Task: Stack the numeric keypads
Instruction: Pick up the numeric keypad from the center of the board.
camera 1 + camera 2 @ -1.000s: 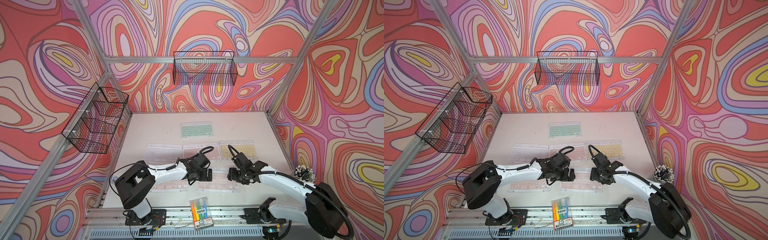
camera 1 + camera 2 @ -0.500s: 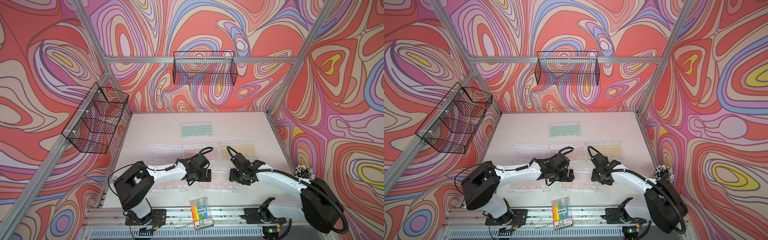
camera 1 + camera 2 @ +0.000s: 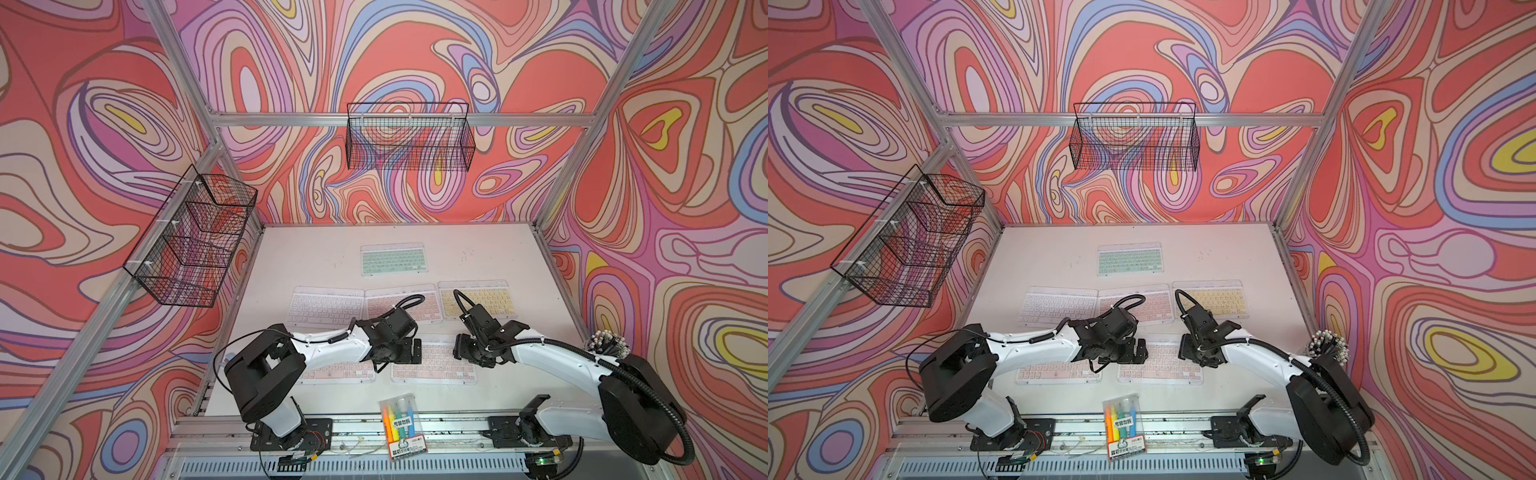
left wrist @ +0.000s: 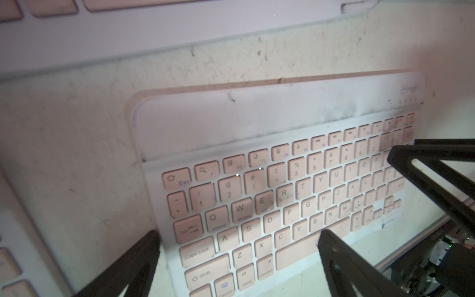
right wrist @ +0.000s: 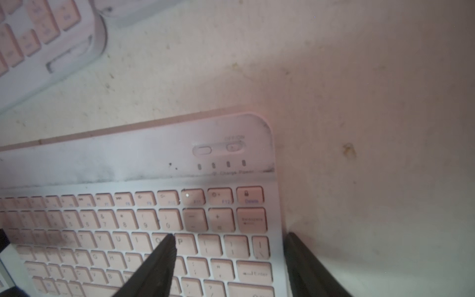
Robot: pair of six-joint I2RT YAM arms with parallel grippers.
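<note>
Pink keypad (image 3: pixel 436 365) lies flat; left jaws and right jaws, released, straddle its opposite short edges.

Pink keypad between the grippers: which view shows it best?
Left wrist view: the pink keypad appears nearly whole, legends readable. Right wrist view shows most of its length, near edge cut off; both top views show it small, partly hidden.

On the white table (image 3: pixel 316 257) six lie flat: green keypad (image 3: pixel 393 259) farthest; white keypad (image 3: pixel 325 306), middle pink keypad (image 3: pixel 382 303), yellow keypad (image 3: pixel 494 297) abreast; near-left pink keypad (image 3: pixel 340 371) and near-right pink keypad (image 3: pixel 440 365) closest.
</note>
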